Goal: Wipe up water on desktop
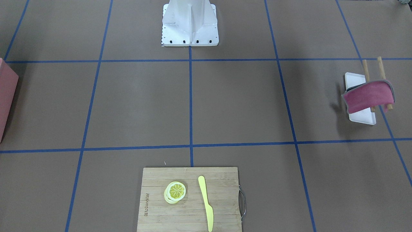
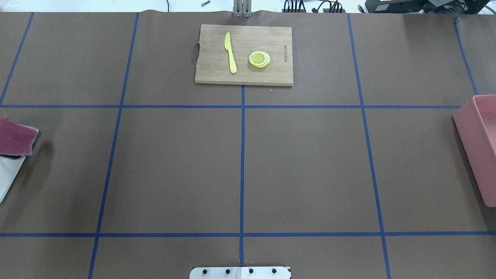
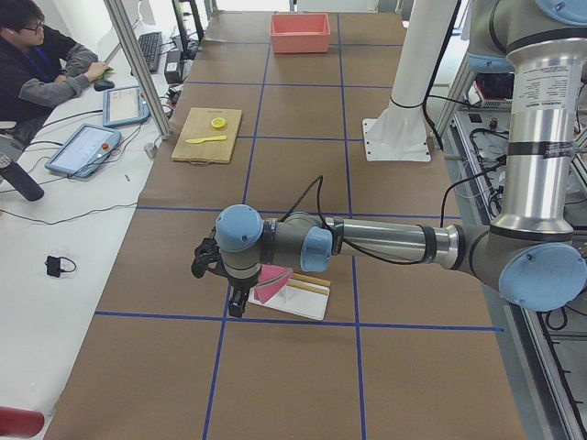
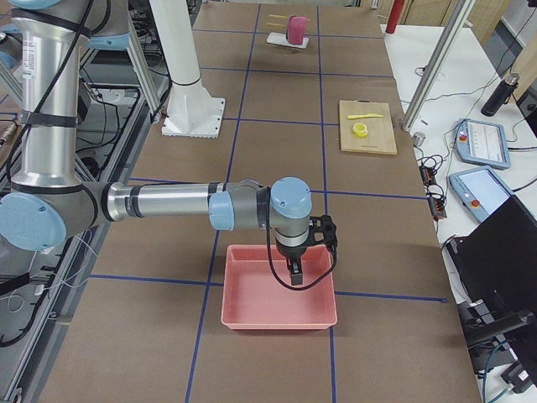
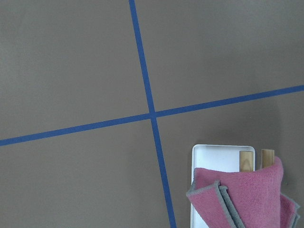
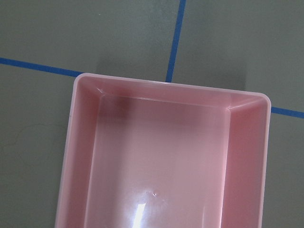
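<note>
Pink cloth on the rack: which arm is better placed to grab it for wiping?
Left, probably. The left gripper hangs just beside the pink cloth draped on the wooden rack. The right gripper hovers over the pink bin at the opposite end.

Desktop (image 2: pixel 174 170): matt brown paper-like sheet crossed by smooth blue tape (image 2: pixel 242 155). Near the left gripper (image 3: pixel 236 306): fleecy pink cloth (image 5: pixel 247 199) with grey stitched edge, bare wooden rods (image 5: pixel 246 160), smooth white plastic tray (image 5: pixel 213 156). Under the right gripper (image 4: pixel 295 274): glossy pink plastic bin (image 6: pixel 83 156); far from both, a grained bamboo board (image 1: pixel 225 193) with metal handle (image 1: pixel 243 203).
</note>
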Robot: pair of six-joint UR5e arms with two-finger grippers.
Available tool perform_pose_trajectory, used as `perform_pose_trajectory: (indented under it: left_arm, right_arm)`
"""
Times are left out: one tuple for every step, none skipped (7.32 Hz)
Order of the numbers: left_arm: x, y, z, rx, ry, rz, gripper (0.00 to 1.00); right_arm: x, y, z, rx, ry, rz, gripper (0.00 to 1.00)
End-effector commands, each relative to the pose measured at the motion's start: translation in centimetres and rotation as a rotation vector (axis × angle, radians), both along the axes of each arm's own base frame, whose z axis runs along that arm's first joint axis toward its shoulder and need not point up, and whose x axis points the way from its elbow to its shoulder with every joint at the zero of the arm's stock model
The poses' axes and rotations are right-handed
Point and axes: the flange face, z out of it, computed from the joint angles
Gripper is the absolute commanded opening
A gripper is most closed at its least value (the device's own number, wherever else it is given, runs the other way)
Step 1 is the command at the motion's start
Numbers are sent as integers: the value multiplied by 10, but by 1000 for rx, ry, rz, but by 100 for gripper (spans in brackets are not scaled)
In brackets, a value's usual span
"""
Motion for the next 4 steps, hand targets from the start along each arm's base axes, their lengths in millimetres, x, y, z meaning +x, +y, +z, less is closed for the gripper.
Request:
perform_pose_trajectory:
  left_arm:
    - [-5,-1,-4,16,-69,-10,98]
    - [-6,2,-5,22,-70,-11,98]
    - [-6,2,-15,37,-71,-14,98]
    - [-8,-4,-21,49,-94,-20,98]
  right_arm:
    - [0,0,-3,4,-4,1,100]
    - [0,0,-8,14,-7,0,100]
    - [0,-1,-9,19,-4,0,100]
    - [0,-3,-12,24,-2,1,100]
